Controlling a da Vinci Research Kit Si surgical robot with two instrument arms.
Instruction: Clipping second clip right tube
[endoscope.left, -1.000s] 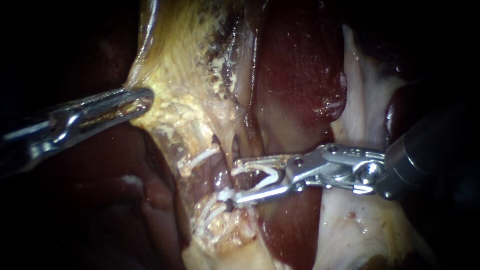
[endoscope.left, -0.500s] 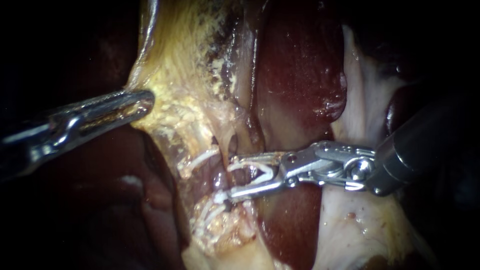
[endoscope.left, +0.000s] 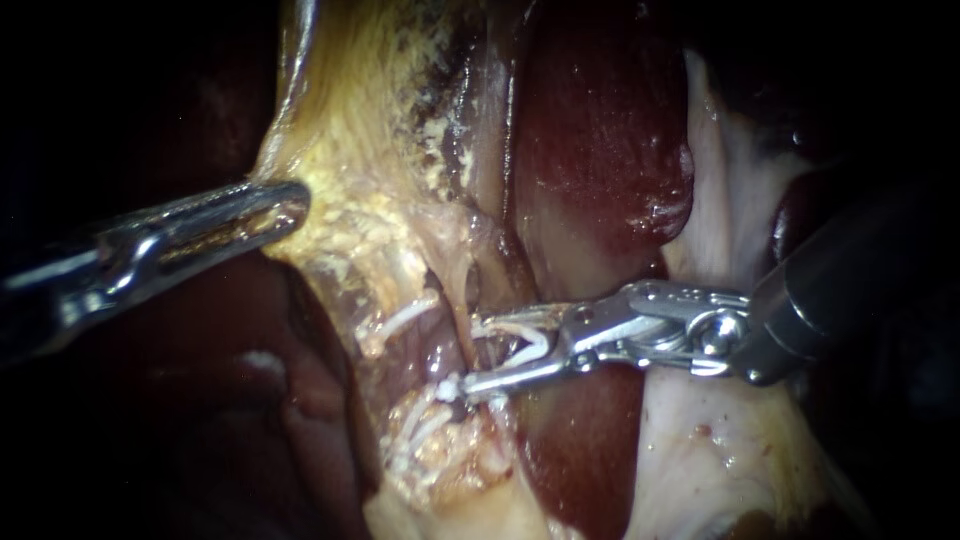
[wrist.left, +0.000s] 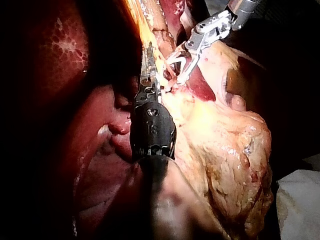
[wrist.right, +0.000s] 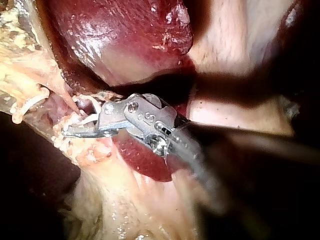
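My right instrument (endoscope.left: 474, 355) comes in from the right and carries a white V-shaped clip (endoscope.left: 522, 345) between its jaws. The jaws stand apart around a thin pale tube (endoscope.left: 462, 300) that runs down from the yellowish gallbladder tissue (endoscope.left: 350, 150). The right wrist view shows the same jaws (wrist.right: 80, 120) with the clip (wrist.right: 91, 119) at the tube. My left instrument (endoscope.left: 275, 205) enters from the left, its jaws shut on the edge of the gallbladder tissue. In the left wrist view its jaws (wrist.left: 148, 62) lie along that tissue, with my right instrument (wrist.left: 179, 67) just beyond.
Dark red liver (endoscope.left: 600, 120) lies behind the right instrument's jaws. Pale fatty tissue (endoscope.left: 720, 460) spreads under its shaft. A white clip (endoscope.left: 402, 318) sits on tissue left of the tube, and white strands (endoscope.left: 415, 435) lie below.
My right instrument has moved a little to the left, and its jaws have narrowed slightly around the tube. The left instrument has held still.
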